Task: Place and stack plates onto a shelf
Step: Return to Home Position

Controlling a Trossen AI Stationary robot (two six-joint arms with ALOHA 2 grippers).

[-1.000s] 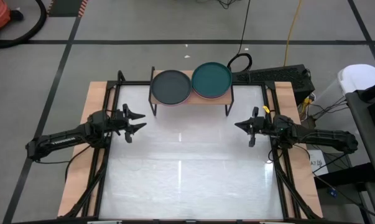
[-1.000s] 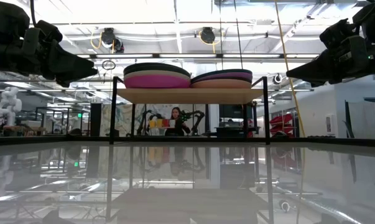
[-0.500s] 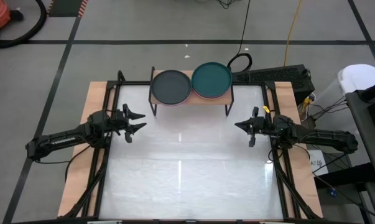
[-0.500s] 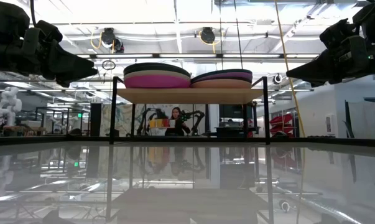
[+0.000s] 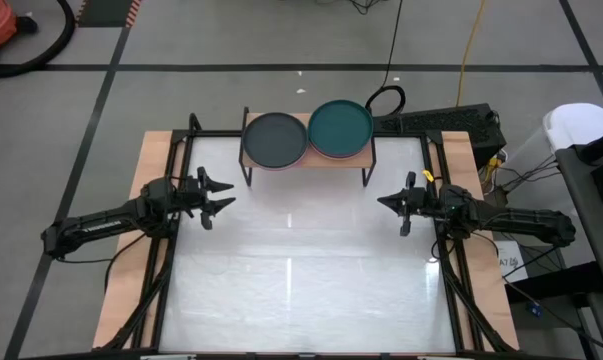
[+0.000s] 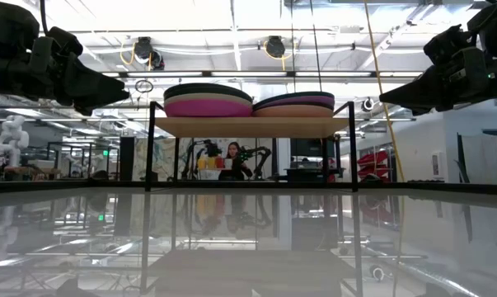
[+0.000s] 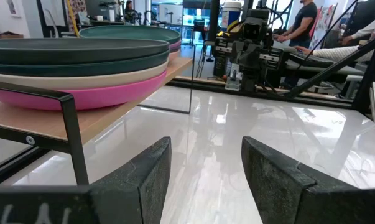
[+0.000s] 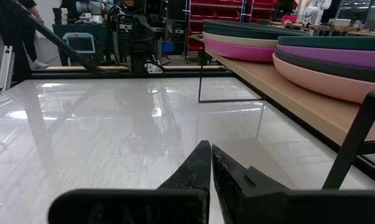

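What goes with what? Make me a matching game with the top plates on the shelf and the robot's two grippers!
Things:
1. top plate of the left stack
2. top plate of the right stack
3. left gripper
4. right gripper

Colour or state:
A. shut, holding nothing
B. teal
C. open, holding nothing
D. dark grey

Pairs: 1-D, 2-B, 3-C, 4-A
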